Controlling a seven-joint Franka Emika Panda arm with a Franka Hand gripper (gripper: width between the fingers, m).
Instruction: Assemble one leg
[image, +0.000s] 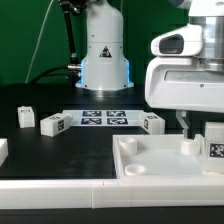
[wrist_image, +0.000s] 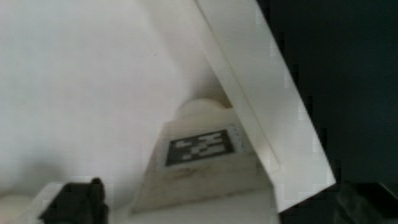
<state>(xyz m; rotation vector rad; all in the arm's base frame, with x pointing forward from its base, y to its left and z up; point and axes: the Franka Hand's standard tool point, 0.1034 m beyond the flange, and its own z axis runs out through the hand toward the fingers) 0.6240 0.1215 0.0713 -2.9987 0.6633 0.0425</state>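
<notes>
The white square top (image: 160, 160) lies at the front, on the exterior view's right. One leg (image: 213, 146), a small white post with a black-and-white tag, stands upright in it at the far right edge of that view. My gripper (image: 199, 126) hangs right over that leg, with one dark finger (image: 183, 124) showing beside it. In the wrist view the tagged leg (wrist_image: 201, 146) sits between my two dark fingertips (wrist_image: 71, 205), which stand wide apart and clear of it. The gripper (wrist_image: 217, 208) is open. The top's raised rim (wrist_image: 249, 80) runs alongside the leg.
Three more tagged legs lie on the black table: two on the exterior view's left (image: 25, 117) (image: 53, 124) and one near the middle (image: 152, 122). Another white part (image: 3, 150) sits at the left edge. The marker board (image: 105, 117) lies in front of the robot base (image: 103, 60).
</notes>
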